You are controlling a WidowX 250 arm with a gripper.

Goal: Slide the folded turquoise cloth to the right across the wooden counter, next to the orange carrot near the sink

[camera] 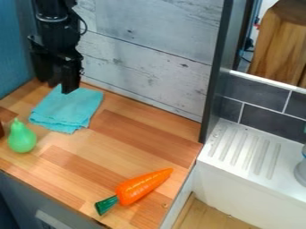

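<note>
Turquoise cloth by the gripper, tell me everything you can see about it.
The turquoise cloth looks like soft fabric, folded into a layered, roughly rectangular pad with uneven edges. It lies flat on the wooden countertop, close to the plank wall. The gripper hides part of its far end; whether they touch, I can't tell.

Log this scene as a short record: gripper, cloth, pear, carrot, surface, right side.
gripper: black, at upper left, over the cloth's far edge
cloth: turquoise, folded, lying flat
pear: green, upright, near the view's left edge
carrot: orange, lying near the front, green end toward lower left
surface: wooden counter
right side: white ridged board
</note>
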